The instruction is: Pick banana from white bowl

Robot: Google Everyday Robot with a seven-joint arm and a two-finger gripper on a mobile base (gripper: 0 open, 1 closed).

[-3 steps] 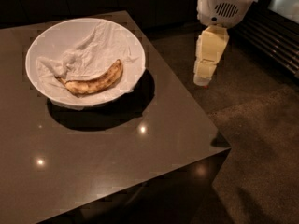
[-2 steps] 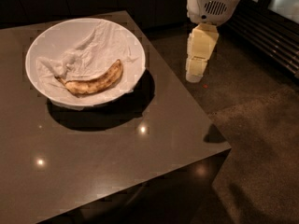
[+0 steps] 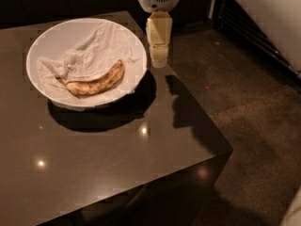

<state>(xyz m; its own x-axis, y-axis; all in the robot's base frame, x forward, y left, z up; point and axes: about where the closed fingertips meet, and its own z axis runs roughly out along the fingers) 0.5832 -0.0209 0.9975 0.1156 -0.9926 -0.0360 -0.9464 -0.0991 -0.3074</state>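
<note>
The banana [image 3: 92, 81], yellow with brown speckles and a dark stem at its left end, lies curved in the front part of the white bowl [image 3: 51, 34]. The bowl is lined with crumpled white paper towel [image 3: 89, 48] and stands on the dark glossy table [image 3: 103, 164]. My gripper [image 3: 158, 58] hangs from the arm at the top of the view, just right of the bowl's rim and above the table's right edge. It is apart from the banana and holds nothing.
The table's right edge and front corner [image 3: 225, 149] drop to a speckled dark floor [image 3: 254, 107]. A dark slatted wall panel [image 3: 249, 27] runs along the upper right. The gripper's shadow [image 3: 186, 109] falls on the table beside the bowl.
My gripper has moved left, from over the floor right of the table to just beside the bowl's right rim. The banana and bowl have not moved.
</note>
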